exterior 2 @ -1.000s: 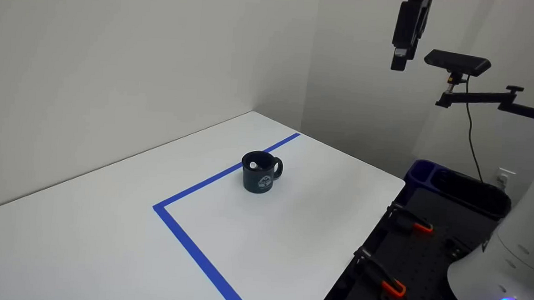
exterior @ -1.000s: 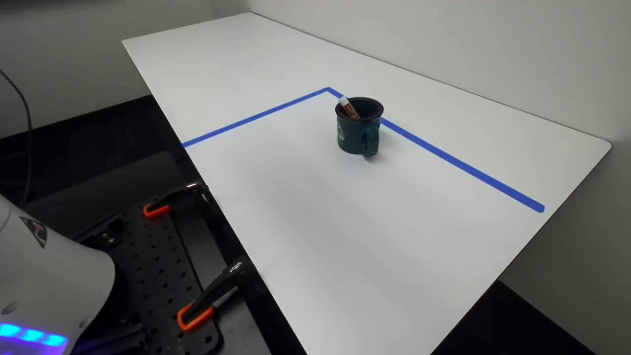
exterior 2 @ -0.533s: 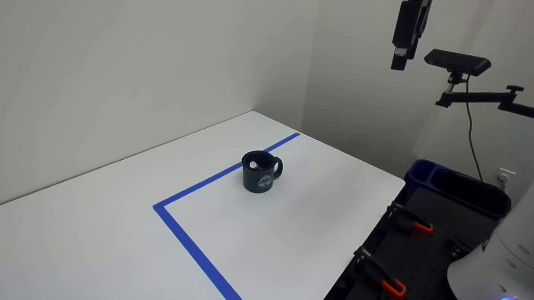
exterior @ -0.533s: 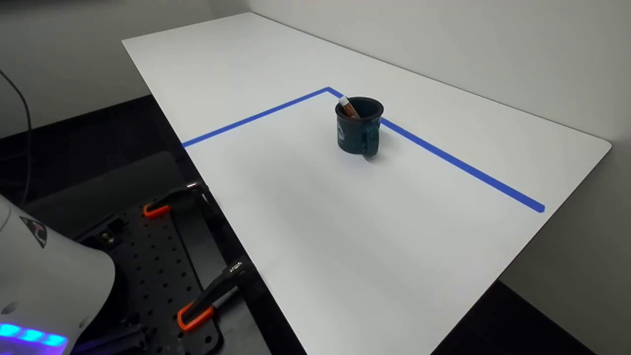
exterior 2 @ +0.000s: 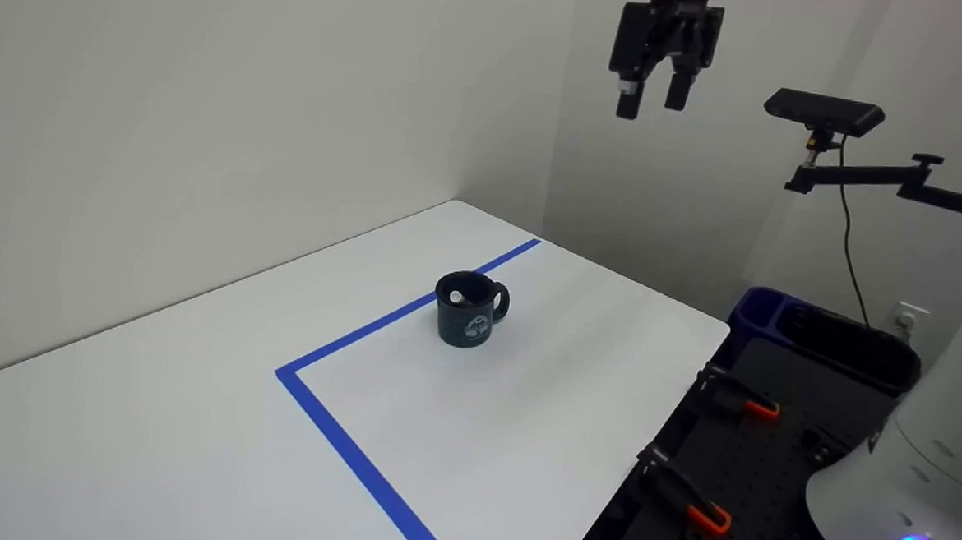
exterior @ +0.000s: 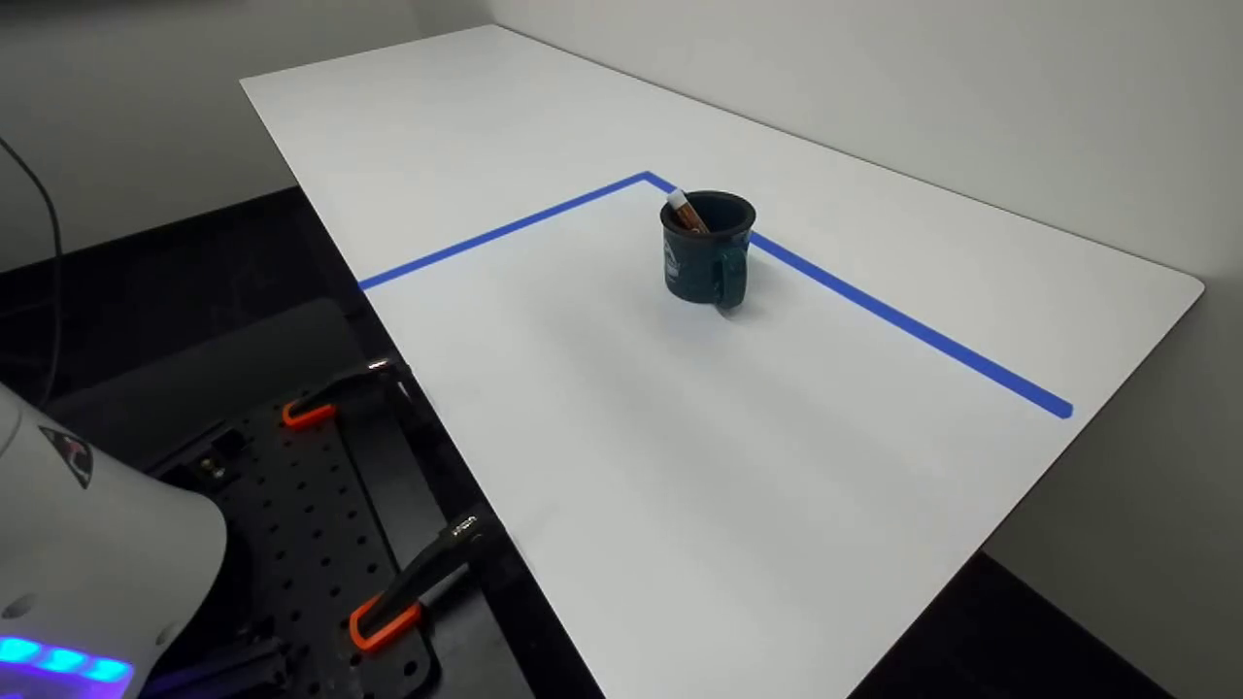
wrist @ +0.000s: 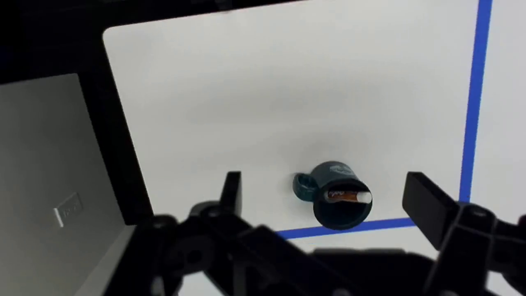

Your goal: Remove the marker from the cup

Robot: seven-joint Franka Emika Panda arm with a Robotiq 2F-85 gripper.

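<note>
The cup is a dark teal mug with a handle, standing upright on the white table; it also shows in an exterior view and in the wrist view. The marker is reddish-brown with a white end. It leans inside the cup with the white end at the rim; its lower part is hidden. In the wrist view the marker lies across the cup's mouth. My gripper is open and empty, high above the table and well apart from the cup. In the wrist view the cup appears between the fingers.
Blue tape forms a corner on the white table, running close behind the cup. A wall stands along the table's far edge. Orange-tipped clamps sit by the robot base. A camera on an arm stands beyond the table.
My gripper has moved left in an exterior view and turned, so both fingers now show apart. The shadow on the table has shifted. The cup and marker have not moved.
</note>
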